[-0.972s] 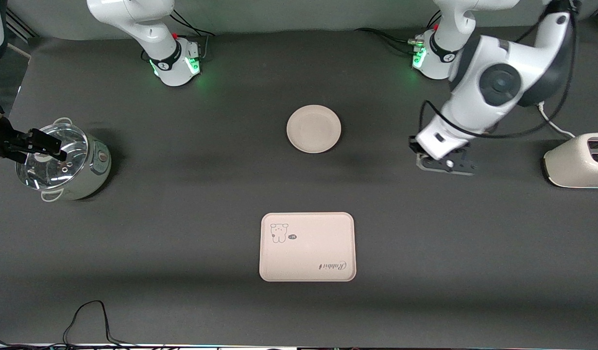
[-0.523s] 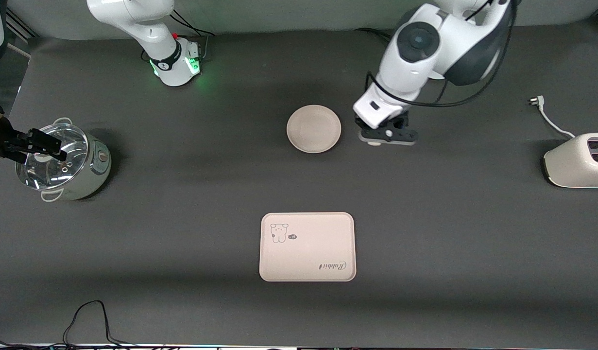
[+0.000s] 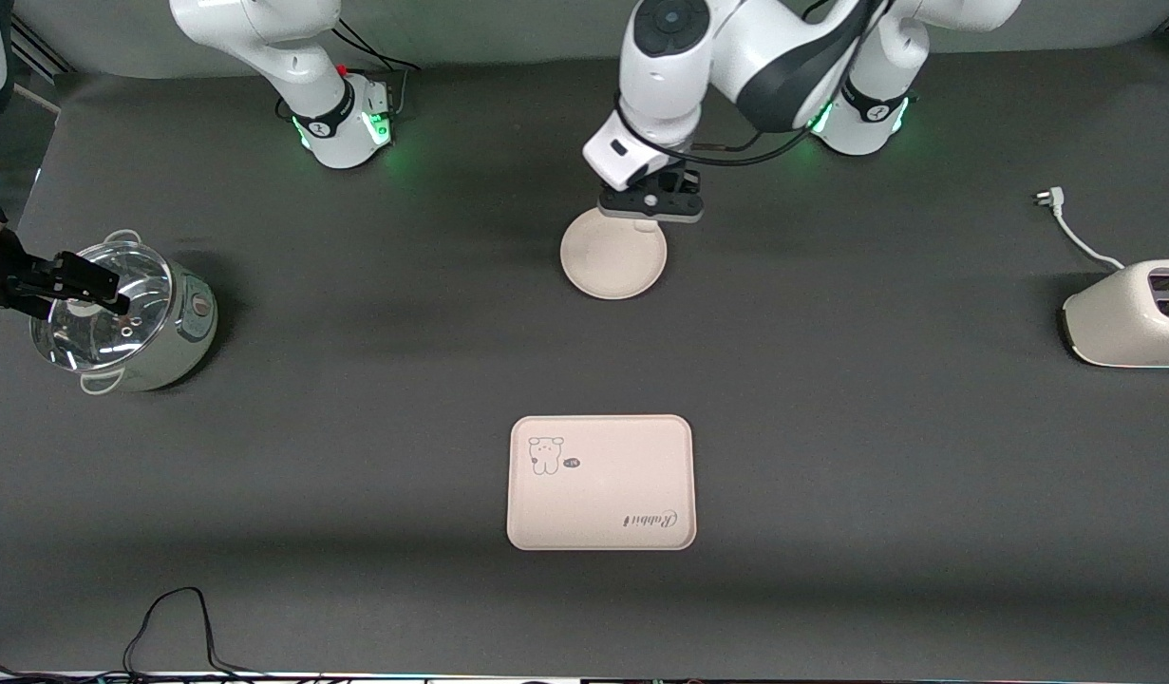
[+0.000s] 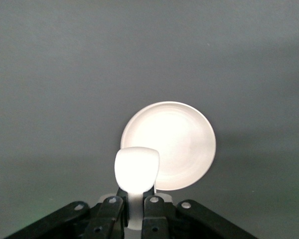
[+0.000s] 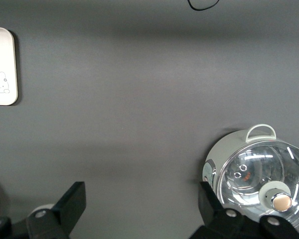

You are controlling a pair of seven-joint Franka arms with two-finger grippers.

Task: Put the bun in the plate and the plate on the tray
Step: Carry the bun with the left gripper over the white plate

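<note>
Since a second ago your left arm has swung in from near the toaster's end of the table, and its left gripper (image 3: 651, 209) now hangs over the plate's (image 3: 611, 261) rim, on the edge closest to the robot bases. Nothing else has shifted.

Taking the plate as your landmark, biggest stuff first:

The table (image 3: 831, 427) is dark grey all over. The left arm (image 3: 736, 47) reaches in from its base above the plate.

The tray (image 3: 600, 483) sits flat, nearer to the front camera than the plate and well apart from it, with the animal print and cursive lettering facing up. It's bare.

The pot (image 3: 128, 318) with its glass lid is way out at the right arm's end, a little nearer to the camera than the plate. Your right gripper (image 3: 71, 285) waits over that pot with its fingers spread wide and nothing in them; the right wrist view shows the lid knob (image 5: 281, 200) down below.

The toaster (image 3: 1130, 313) sits at the left arm's end, with its plug (image 3: 1046, 197) lying loose on the table just beside it.

The plate is still empty, flat on the table.

Smallest: the bun (image 4: 136, 169). You can see it in the left wrist view, pinched tight between the left gripper's fingers (image 4: 109, 211), sticking out past the tips and up in the air over the plate's edge. It isn't in the plate yet.
</note>
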